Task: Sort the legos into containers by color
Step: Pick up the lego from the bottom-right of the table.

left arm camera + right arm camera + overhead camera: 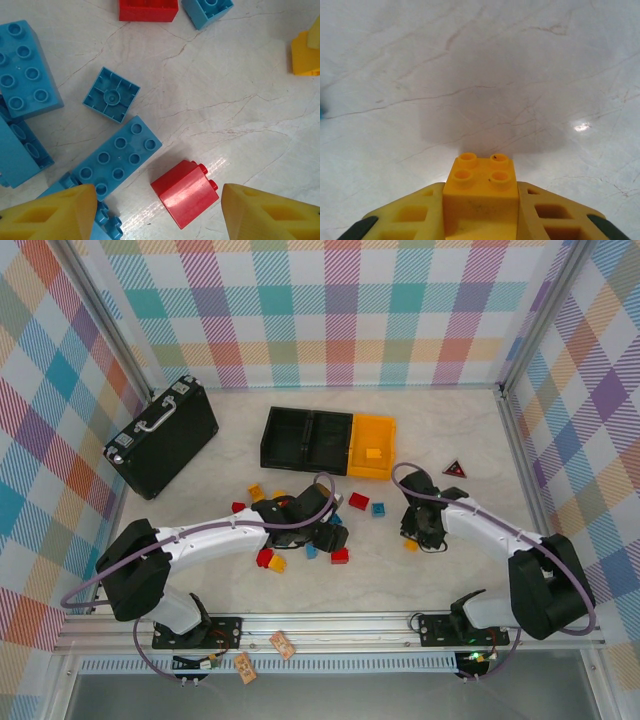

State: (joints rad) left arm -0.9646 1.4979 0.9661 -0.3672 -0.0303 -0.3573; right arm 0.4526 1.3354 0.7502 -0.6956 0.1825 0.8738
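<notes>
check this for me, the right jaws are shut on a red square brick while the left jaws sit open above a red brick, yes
Not quite. The right wrist view shows the square brick in the right jaws is yellow-orange, not red. The rest holds: the left jaws are open above a red brick.

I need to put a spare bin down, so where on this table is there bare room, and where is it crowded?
Bare: between the briefcase and the black bins; behind the triangle, right of the yellow bin; the near edge between the arm bases. Crowded: the legos in front of the bins, under the left arm.
</notes>
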